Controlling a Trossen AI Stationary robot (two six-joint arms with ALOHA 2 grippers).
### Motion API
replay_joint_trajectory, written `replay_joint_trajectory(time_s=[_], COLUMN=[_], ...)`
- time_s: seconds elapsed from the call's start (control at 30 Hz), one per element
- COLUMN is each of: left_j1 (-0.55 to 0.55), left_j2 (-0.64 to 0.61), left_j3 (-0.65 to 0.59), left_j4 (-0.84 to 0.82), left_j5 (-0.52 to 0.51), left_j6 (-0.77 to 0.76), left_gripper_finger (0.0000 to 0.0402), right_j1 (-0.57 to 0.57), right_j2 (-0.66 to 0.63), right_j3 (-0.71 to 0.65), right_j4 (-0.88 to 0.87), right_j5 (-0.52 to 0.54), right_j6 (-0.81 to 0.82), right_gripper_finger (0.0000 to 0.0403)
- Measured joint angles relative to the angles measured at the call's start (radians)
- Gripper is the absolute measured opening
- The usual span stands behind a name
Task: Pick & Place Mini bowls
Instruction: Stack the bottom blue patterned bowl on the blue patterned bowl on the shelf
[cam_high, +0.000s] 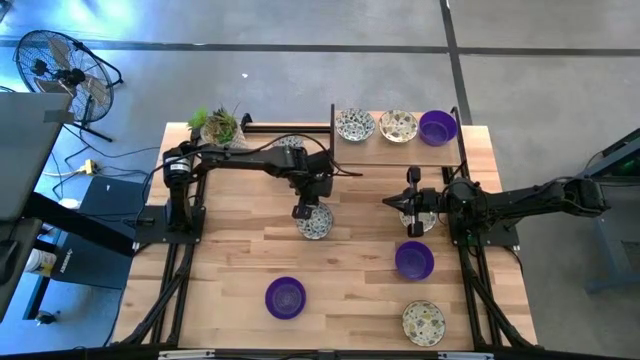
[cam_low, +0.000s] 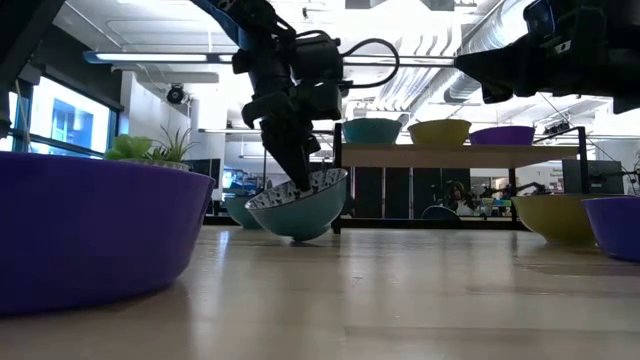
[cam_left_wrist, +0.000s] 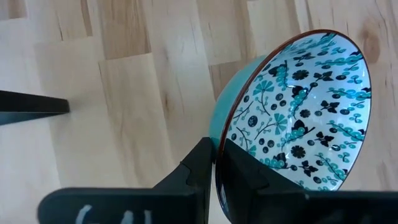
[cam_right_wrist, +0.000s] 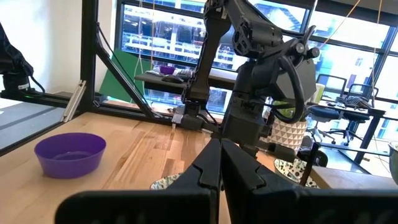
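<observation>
Two of my fingers (cam_left_wrist: 205, 168) pinch the rim of the patterned bowl (cam_left_wrist: 298, 118), one inside, one outside; my left gripper (cam_high: 304, 211) holds it at table centre. Low view alone shows the bowl (cam_low: 300, 205) tilted, base touching the table (cam_low: 400, 290). My right gripper (cam_high: 392, 203) waits with fingers pressed together, by the shelf (cam_high: 400, 150).
</observation>
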Motion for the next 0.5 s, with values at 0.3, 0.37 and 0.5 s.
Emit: replay_joint_trajectory(time_s=[0.3,0.37,0.5], left_j1=[0.000,0.000,0.000], left_j2=[0.000,0.000,0.000], left_j3=[0.000,0.000,0.000], left_j4=[-0.041,-0.046,-0.047], left_j5=[0.003,0.007,0.030], left_j6=[0.000,0.000,0.001], left_gripper_finger=[0.0026,0.0030,0.0063], right_j1=[0.000,0.000,0.000], right_j2=[0.000,0.000,0.000], right_j3=[0.000,0.000,0.000], right_j4=[0.000,0.000,0.000], right_j5=[0.000,0.000,0.000], right_j6=[0.000,0.000,0.000], right_gripper_finger=[0.0001,0.0001,0.0001])
